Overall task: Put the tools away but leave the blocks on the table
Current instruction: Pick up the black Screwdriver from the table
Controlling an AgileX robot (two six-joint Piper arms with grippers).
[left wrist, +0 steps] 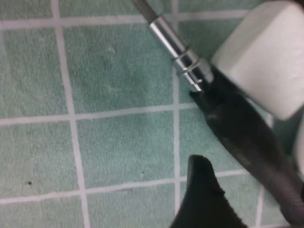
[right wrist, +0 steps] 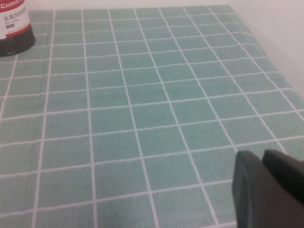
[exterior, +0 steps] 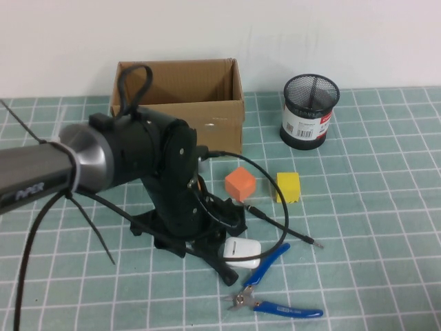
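Note:
My left gripper (exterior: 219, 238) is low over the mat at the centre, open. One black finger (left wrist: 204, 199) shows beside a black-handled screwdriver (left wrist: 237, 133) with a metal collar. A white thing (left wrist: 266, 57) lies against that screwdriver; I cannot tell if it is the white block or the earbud case. The thin rod-like screwdriver (exterior: 286, 226) lies right of the gripper. The blue-handled pliers (exterior: 275, 293) lie near the front. The orange block (exterior: 240, 184) and the yellow block (exterior: 288, 186) sit behind them. My right gripper (right wrist: 270, 190) is shut and empty over bare mat, outside the high view.
An open cardboard box (exterior: 182, 96) stands at the back. A black mesh pen cup (exterior: 310, 110) stands right of it and also shows in the right wrist view (right wrist: 14, 28). A white earbud case (exterior: 241, 252) lies beside the left gripper. The teal grid mat (exterior: 386, 207) covers the table.

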